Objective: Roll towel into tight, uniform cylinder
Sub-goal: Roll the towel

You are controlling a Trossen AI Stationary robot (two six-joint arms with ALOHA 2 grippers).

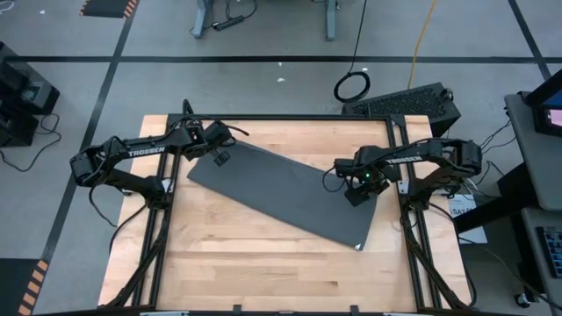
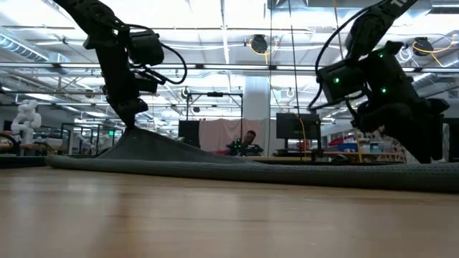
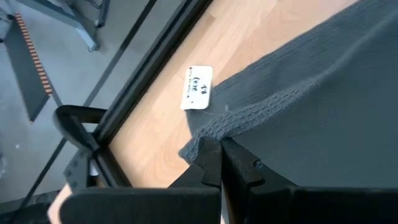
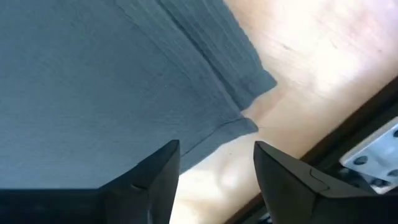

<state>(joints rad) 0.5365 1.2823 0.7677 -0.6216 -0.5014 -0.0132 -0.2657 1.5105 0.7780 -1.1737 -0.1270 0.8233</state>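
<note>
The dark grey towel (image 1: 281,197) lies spread flat and slantwise on the wooden table, from the far left toward the near right. Its white tag (image 3: 196,87) sits at the far-left corner. My left gripper (image 1: 219,158) is shut on that corner, which rises in a small peak (image 2: 140,140) off the table. My right gripper (image 4: 217,174) is open just above the towel's far-right corner (image 4: 249,124), also seen in the high view (image 1: 356,193). Its fingers stand over the towel's edge and touch nothing that I can see. My left gripper pinches the towel's hemmed edge (image 3: 214,134) between its two shut fingers, beside the tag at the far-left corner. The fingers come from above, slanting down. The pinched corner is lifted a little, and the rest of the towel lies on the table.
A black metal frame (image 1: 263,118) runs along the table's edges, close to both grippers. Bare wood (image 1: 246,263) lies toward the near edge. A black case (image 1: 413,101) and a cable coil (image 1: 351,86) lie on the floor beyond the far edge.
</note>
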